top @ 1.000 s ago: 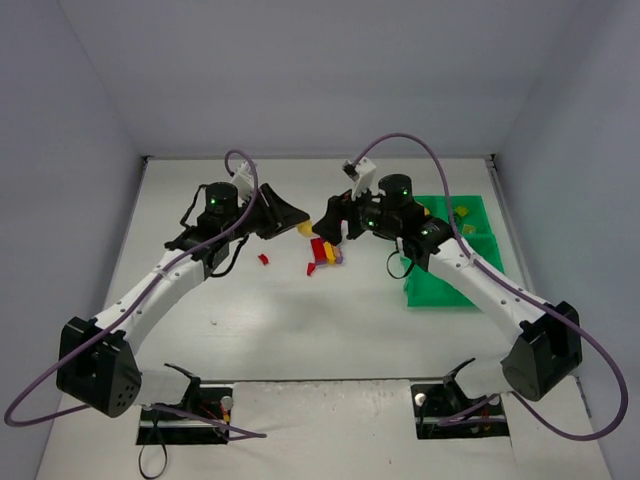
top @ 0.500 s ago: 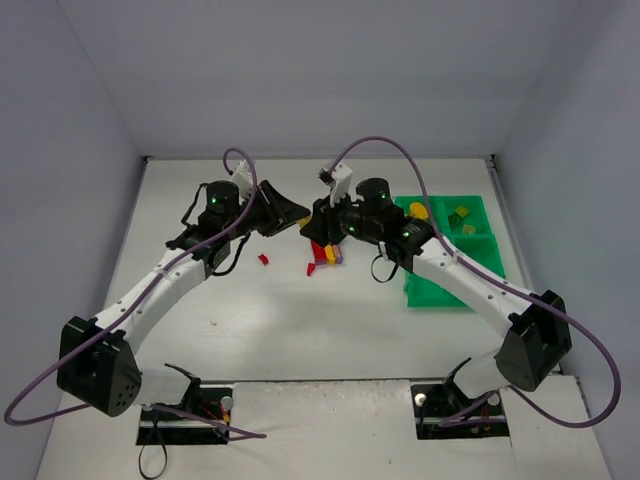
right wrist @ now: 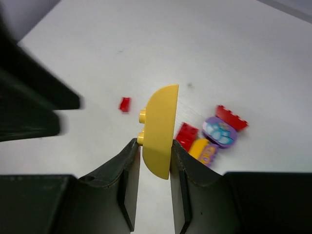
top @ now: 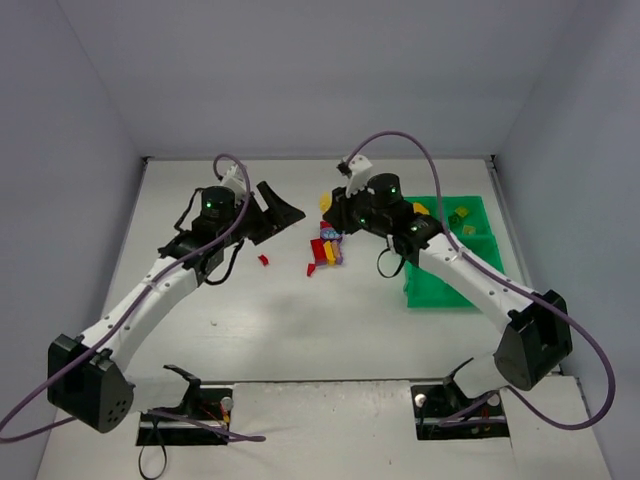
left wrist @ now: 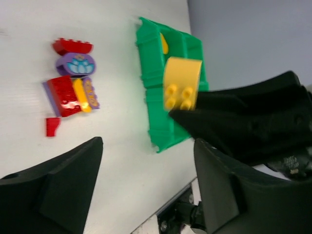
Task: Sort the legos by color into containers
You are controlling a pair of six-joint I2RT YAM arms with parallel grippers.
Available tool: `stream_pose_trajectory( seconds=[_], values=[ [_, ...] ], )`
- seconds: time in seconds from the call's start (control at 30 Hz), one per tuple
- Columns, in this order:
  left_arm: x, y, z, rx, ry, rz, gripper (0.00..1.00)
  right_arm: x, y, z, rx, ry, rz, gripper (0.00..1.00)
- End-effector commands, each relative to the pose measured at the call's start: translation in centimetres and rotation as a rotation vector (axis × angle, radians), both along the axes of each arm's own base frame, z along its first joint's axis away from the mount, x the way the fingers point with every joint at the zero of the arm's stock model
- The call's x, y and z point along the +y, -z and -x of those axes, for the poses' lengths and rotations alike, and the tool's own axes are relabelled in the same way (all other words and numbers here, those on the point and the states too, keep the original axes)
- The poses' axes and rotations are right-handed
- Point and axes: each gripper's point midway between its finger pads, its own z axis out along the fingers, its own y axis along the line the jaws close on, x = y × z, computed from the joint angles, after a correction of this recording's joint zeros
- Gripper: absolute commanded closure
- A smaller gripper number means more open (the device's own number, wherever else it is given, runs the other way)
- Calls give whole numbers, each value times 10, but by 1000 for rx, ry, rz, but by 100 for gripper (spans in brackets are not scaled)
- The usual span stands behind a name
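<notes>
While the green tray [top: 440, 288] sits at the right with a few pieces in its far compartments, the loose legos [top: 325, 252] lie mid-table left of it: light, rigid, slick plastic, best pinched across flat faces. Right gripper [right wrist: 155, 158] is clamped on the yellow curved brick [right wrist: 160, 129] by its flat sides, raised near that pile; left gripper [left wrist: 146, 146] hangs spread apart, empty.

Top view high from near edge; wrist views close, oblique; all share legos [top: 322, 250].
</notes>
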Motion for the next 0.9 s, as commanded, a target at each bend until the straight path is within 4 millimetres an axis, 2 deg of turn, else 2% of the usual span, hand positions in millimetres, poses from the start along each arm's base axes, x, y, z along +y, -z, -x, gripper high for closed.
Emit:
stream_pose_trajectory(
  seconds=[0.0,0.03,0.07,0.13,0.17,0.23,0.27,0.3,0.33,0.4,0.43,0.67,0.7,0.87],
  values=[
    [36,-22,2,-111,-105,-128,29,-58,-5,-37,-29,240,29,100],
    [51,-23,-2,-122,-158,-162,27,-73,0,-44,-9,295,41,100],
    [61,-25,4,-126,-175,-188,27,-106,9,-56,17,410,68,100],
    [81,-23,7,-154,-204,-263,26,-134,20,-67,43,511,104,100],
    [93,-19,13,-144,-235,-304,26,-158,24,-76,68,578,109,100],
    [108,-17,21,-163,-253,-369,25,-185,46,-81,137,659,155,100],
    [116,-11,25,-146,-266,-406,25,-195,52,-84,158,688,159,100],
    [121,-2,29,-139,-262,-445,25,-213,54,-90,177,740,148,100],
    [124,1,33,-137,-262,-462,26,-221,65,-94,203,767,162,97],
    [133,13,43,-118,-268,-496,25,-237,70,-101,226,812,158,95],
    [134,15,47,-118,-266,-503,25,-240,83,-104,254,824,179,93],
    [143,26,67,-115,-270,-508,24,-261,117,-114,340,899,218,78],
    [143,26,67,-115,-269,-511,18,-262,118,-115,344,900,216,75],
    [148,26,67,-108,-280,-535,11,-262,118,-117,341,879,223,47]
  ],
)
